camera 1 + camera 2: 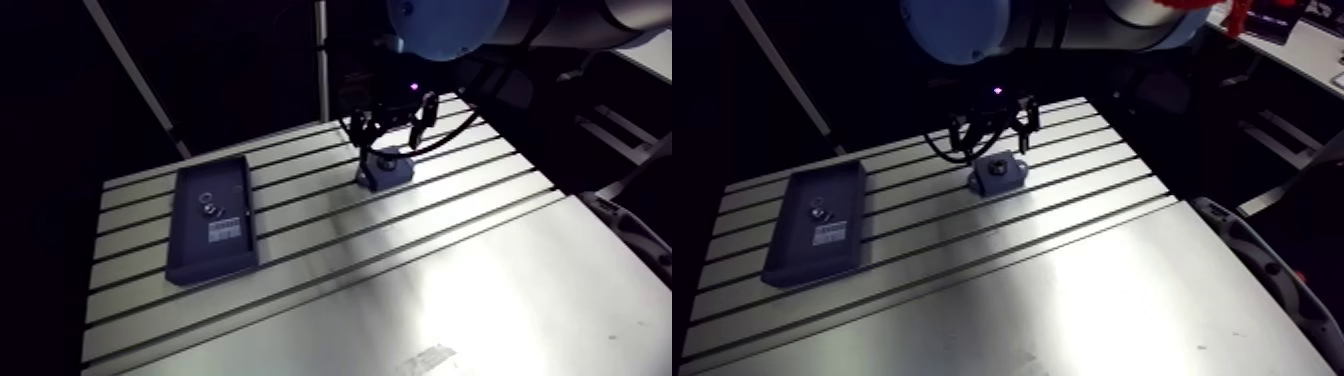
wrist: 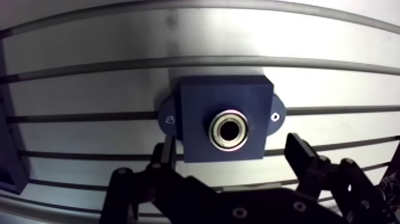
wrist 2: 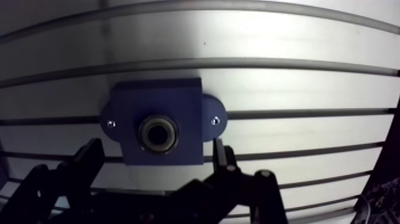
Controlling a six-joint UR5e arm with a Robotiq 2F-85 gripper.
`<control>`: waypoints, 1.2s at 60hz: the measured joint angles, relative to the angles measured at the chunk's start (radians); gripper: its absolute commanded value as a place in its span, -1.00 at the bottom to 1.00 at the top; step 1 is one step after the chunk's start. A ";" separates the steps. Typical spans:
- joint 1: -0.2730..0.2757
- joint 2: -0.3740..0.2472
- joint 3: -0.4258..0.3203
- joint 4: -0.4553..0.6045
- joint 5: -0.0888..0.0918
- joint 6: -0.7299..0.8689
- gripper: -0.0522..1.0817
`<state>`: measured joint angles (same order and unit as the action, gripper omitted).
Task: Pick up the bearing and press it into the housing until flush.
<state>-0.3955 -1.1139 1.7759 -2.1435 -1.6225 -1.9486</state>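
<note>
Gripper (image 2: 232, 148), fingers spread and empty, just above the blue housing (image 2: 202, 101). The bearing (image 2: 228, 129) sits in the housing's bore; whether it is flush cannot be judged. Slotted table (image 2: 333, 89) beneath. Dark tray (image 1: 190, 255) well apart, its small contents (image 1: 210, 208) indistinct.

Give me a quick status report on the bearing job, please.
Gripper open, empty, above housing. Bearing sits in housing bore. Nothing in the way; tray well aside.
</note>
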 measured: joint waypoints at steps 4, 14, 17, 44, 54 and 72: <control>0.000 -0.006 -0.002 0.000 0.000 0.000 -0.90; 0.000 -0.022 -0.006 0.003 0.001 0.000 -0.59; 0.000 -0.026 -0.007 0.005 0.001 0.000 0.00; 0.000 -0.047 -0.008 0.006 -0.021 0.004 0.89; 0.000 -0.047 -0.005 0.004 -0.026 0.007 0.93; -0.001 -0.041 0.002 0.002 -0.021 0.012 0.99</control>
<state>-0.3970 -1.1545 1.7780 -2.1412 -1.6434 -1.9370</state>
